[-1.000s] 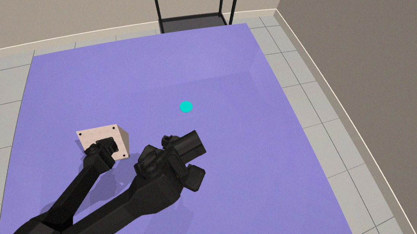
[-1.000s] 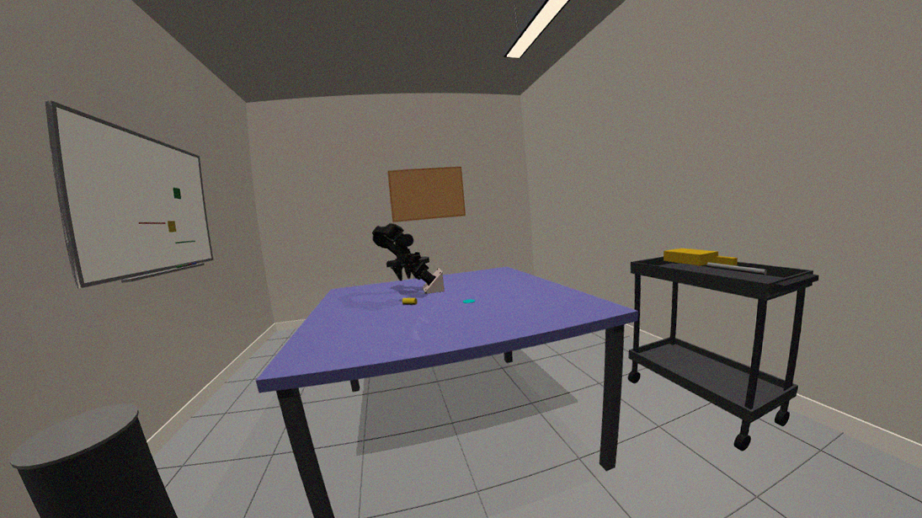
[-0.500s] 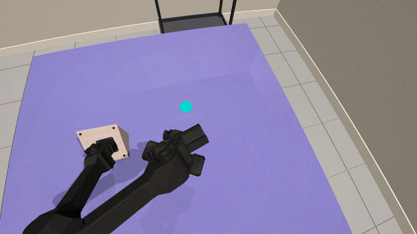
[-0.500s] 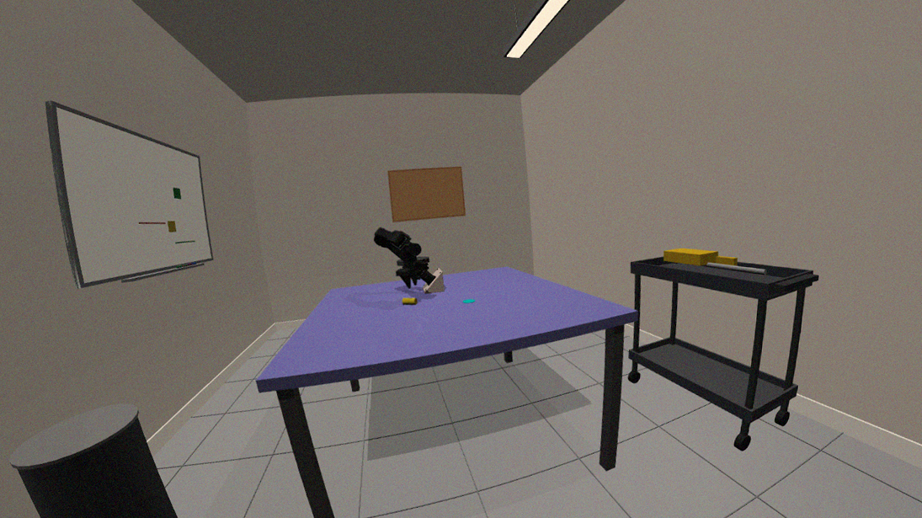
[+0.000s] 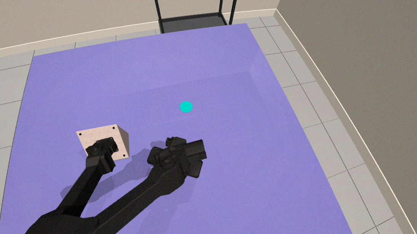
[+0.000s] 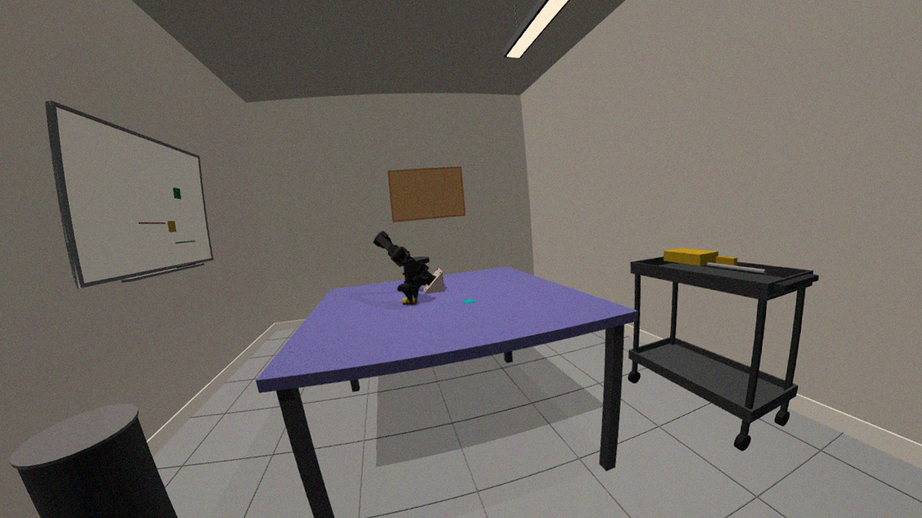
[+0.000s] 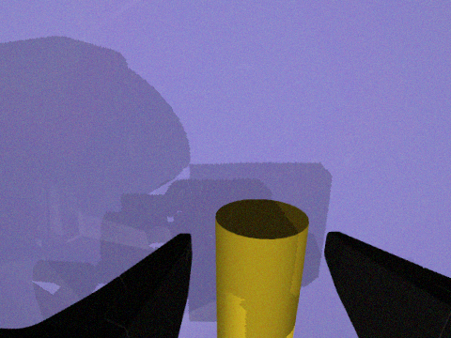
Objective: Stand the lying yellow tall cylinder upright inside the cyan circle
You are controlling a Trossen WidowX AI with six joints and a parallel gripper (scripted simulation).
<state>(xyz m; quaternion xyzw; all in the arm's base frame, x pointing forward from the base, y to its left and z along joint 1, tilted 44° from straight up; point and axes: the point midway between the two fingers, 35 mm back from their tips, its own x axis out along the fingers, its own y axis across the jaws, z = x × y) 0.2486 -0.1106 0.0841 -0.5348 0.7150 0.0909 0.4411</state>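
The yellow cylinder (image 7: 256, 282) (image 6: 409, 301) lies on the purple table (image 5: 247, 188) (image 6: 366, 339). In the wrist view one round end faces up the frame and the rest runs off the bottom edge. My gripper (image 7: 259, 244) is low over it, its black fingers one on each side, with a visible gap to the cylinder on both sides, so it is open. In the top view the gripper and arm hide the cylinder. The cyan circle (image 5: 186, 107) (image 6: 469, 301) is flat on the table, uncovered, beyond the gripper in the top view.
A pale wedge-shaped mount (image 5: 104, 132) (image 6: 436, 282) carries the arm's base, left of the gripper in the top view. A dark cart (image 6: 720, 278) stands beyond the table, and a dark bin (image 6: 99, 472) stands on the floor at lower left in the exterior view.
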